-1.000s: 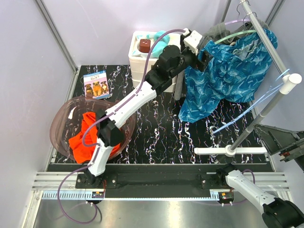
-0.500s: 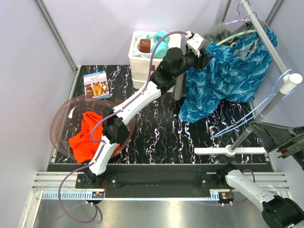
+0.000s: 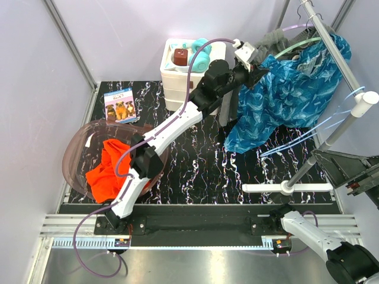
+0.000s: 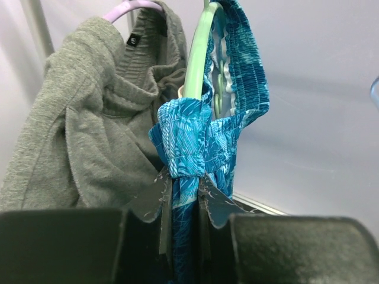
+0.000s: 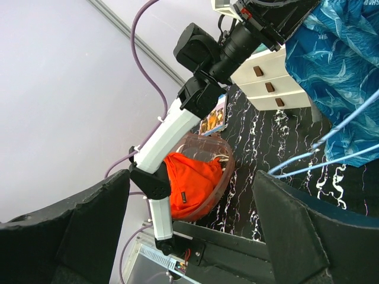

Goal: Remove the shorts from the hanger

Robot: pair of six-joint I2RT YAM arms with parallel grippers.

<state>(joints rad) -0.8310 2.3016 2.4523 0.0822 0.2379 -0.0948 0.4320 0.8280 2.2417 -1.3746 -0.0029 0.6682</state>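
Observation:
Blue patterned shorts [image 3: 290, 94] hang from a green hanger [image 3: 296, 44] on the rack's rail at the back right. My left gripper [image 3: 259, 65] reaches up to their left edge. In the left wrist view it [image 4: 185, 180] is shut on a bunched fold of the blue shorts [image 4: 189, 136], just under the green hanger [image 4: 195, 59]. Grey shorts [image 4: 89, 130] hang behind on a lilac hanger [image 4: 127, 7]. Orange shorts [image 3: 105, 168] lie in the clear tub [image 3: 74, 154]. My right gripper [image 5: 190, 177] is open and holds nothing, at the right.
The rack's pole [image 3: 331, 44] slants down to a white base [image 3: 287, 187]. Thin blue hangers [image 3: 308, 139] dangle bare below the rail. White drawers [image 3: 177, 80] stand at the back, with a booklet [image 3: 119, 105] to their left.
My left gripper has closed on the edge of the blue shorts and pushed slightly right; the fabric has shifted with it. The right gripper has stayed open.

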